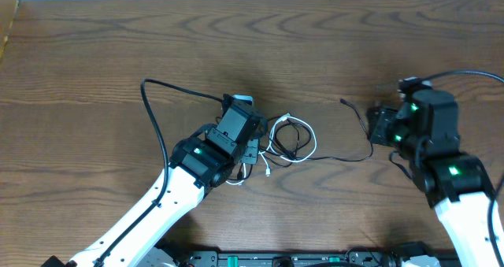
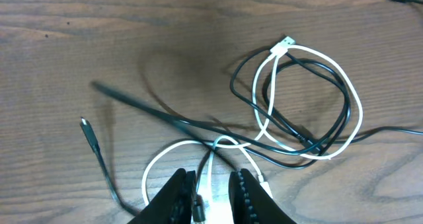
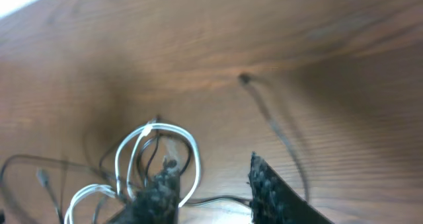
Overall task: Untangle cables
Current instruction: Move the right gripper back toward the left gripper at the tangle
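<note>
Narrowly parted, the left pincer (image 2: 210,181) has a thin white cord (image 2: 285,45) lying on the table below it. The right pincer (image 3: 210,168) stands wider, holding nothing. On the brown wooden table (image 1: 118,46) the white cord loops with a thin black cord (image 1: 339,158) near the centre, at three o'clock from the left pincer. The black cord trails on toward the right pincer at three o'clock.

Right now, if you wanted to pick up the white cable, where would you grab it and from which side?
Probably its plug, at the far edge of the loop of the white cable. It pokes out past the coil of the black cable with bare table beyond, so coming down from above on that far side should catch white alone.
</note>
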### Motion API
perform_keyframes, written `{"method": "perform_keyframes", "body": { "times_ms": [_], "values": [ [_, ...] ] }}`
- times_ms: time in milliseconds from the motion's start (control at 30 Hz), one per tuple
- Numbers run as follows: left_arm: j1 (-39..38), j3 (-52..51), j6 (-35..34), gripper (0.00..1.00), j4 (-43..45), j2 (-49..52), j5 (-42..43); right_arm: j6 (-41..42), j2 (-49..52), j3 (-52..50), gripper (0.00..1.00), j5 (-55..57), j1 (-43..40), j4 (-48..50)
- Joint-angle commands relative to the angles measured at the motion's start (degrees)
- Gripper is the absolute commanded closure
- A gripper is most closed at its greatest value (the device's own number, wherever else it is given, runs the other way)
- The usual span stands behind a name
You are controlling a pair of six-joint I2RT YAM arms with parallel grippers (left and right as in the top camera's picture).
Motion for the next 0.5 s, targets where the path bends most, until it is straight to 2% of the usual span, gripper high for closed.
{"method": "perform_keyframes", "body": {
  "times_ms": [0,133,467],
  "values": [
    [0.09,0.31,0.48,0.76,0.22,0.33,0.74,-4.79,5.16,0.17,0.61,-12.02,1.66,1.44],
    [0.09,0.31,0.48,0.75,0.13,0.33,0.74,-5.31,12.61,0.17,0.56,-16.22,4.20,3.15],
    [0.09,0.31,0.48,0.75,-0.22,0.33,0.74,-5.29,28.39,0.17,0.56,-18.58,11.80,9.44]
  ]
}}
